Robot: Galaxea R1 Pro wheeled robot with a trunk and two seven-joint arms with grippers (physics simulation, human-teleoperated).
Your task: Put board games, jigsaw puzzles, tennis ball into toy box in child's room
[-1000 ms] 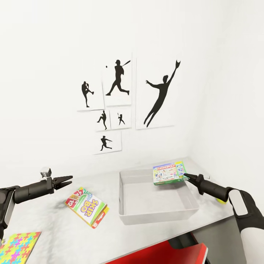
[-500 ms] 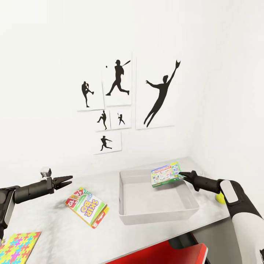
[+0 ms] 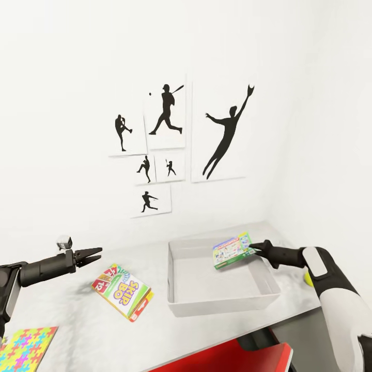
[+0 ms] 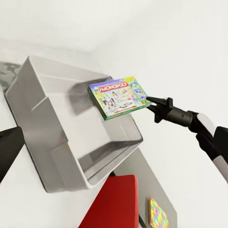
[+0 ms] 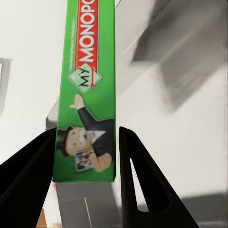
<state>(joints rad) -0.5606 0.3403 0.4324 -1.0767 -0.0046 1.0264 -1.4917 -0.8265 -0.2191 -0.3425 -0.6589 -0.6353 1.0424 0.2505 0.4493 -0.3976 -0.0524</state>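
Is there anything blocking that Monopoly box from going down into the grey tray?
Nothing visible. The right pincer holds the Monopoly box in the air above the far right corner of the toy box, whose inside looks bare beneath it.

Monopoly box: printed card, slight sheen | SKIP BO box: printed card | toy box: smooth matt grey plastic | table: smooth matt white top | right gripper: matt black fingers | jigsaw puzzle: flat bright print
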